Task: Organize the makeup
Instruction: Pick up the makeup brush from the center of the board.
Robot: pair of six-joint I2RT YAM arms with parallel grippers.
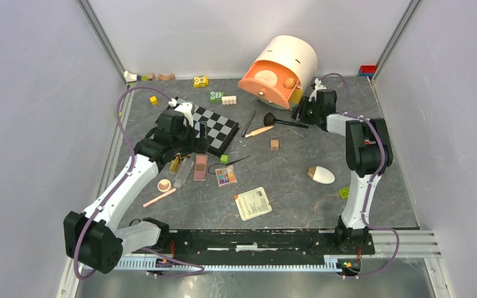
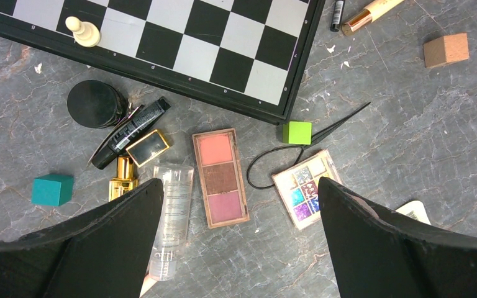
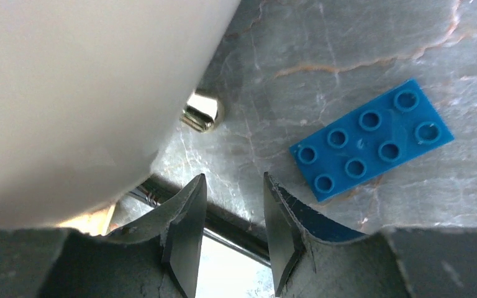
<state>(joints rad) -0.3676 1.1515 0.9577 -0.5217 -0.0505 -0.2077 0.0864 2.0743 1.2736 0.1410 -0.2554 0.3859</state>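
Hovering over the clutter beside the chessboard (image 2: 180, 49), my left gripper (image 2: 237, 186) hung fully spread and empty, above makeup lying flat on the table. From the left lay a black round jar (image 2: 94, 103), a black tube (image 2: 133, 127), a gold bottle (image 2: 123, 177), the clear tube (image 2: 172, 211), the pink eyeshadow palette (image 2: 220, 177) and the multicolour palette (image 2: 304, 188). With the jaws that wide, I judged that closing on the pink palette could rake the clear tube and the multicolour palette along with it, and a flat case might slide rather than lift. A green cube (image 2: 296, 132) sat close enough to get knocked. Farther right, the black brush (image 1: 279, 120) lay before the peach container (image 1: 282, 68). My right gripper (image 3: 233, 186) stood partly parted, gripping nothing that I could make out. One finger was just beside the container's wall, so a careless move there could shove it. A blue brick (image 3: 372, 136) lay near the other finger.
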